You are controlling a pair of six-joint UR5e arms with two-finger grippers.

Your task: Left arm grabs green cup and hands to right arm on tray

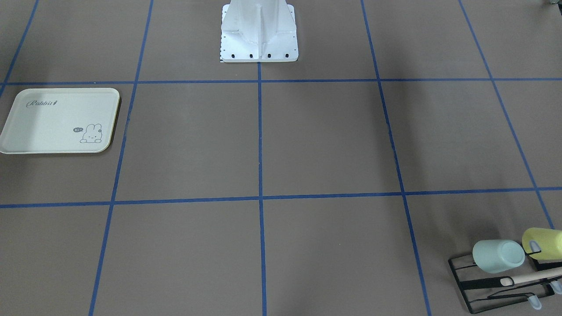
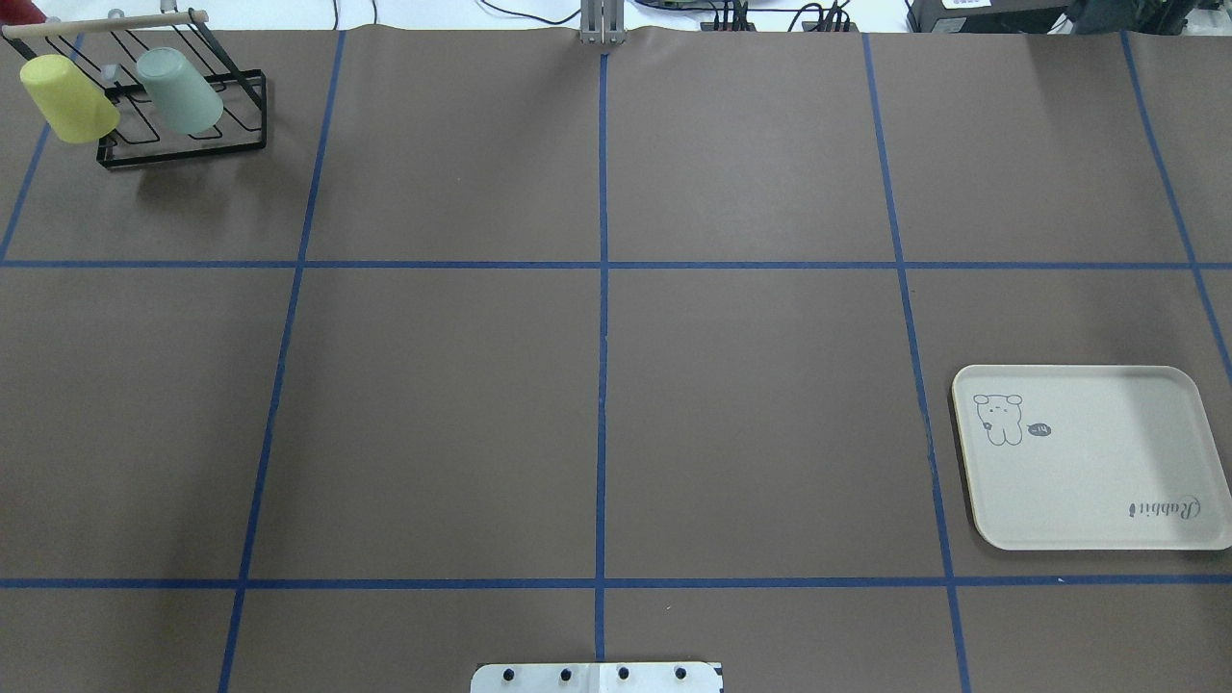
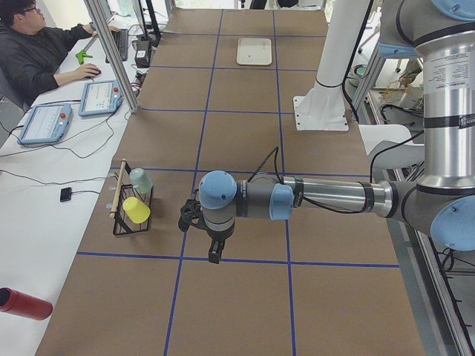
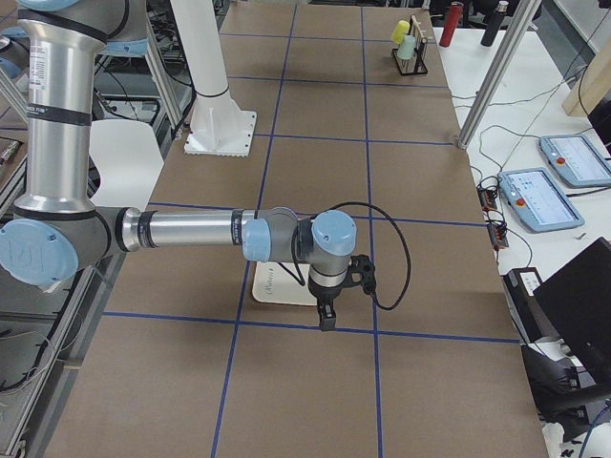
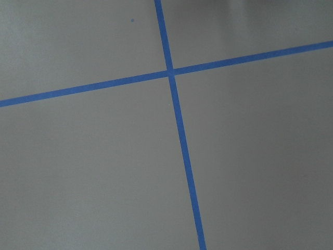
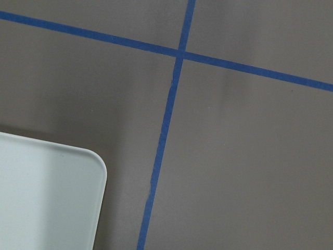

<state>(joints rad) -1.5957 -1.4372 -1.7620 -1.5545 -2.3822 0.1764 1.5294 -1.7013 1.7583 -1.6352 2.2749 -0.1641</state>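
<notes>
The pale mint green cup hangs tilted on a black wire rack at the table's far left corner, also in the front view as the green cup. The cream tray lies bare on the right side, and its corner shows in the right wrist view as the tray. My left gripper hovers over the table, apart from the rack and the green cup. My right gripper hangs over bare table beside the tray. I cannot tell whether either gripper is open or shut.
A yellow-green cup hangs next to the green one on the same rack. The white robot base stands at mid-table. A person sits at a side desk with tablets. A red bottle lies off the table.
</notes>
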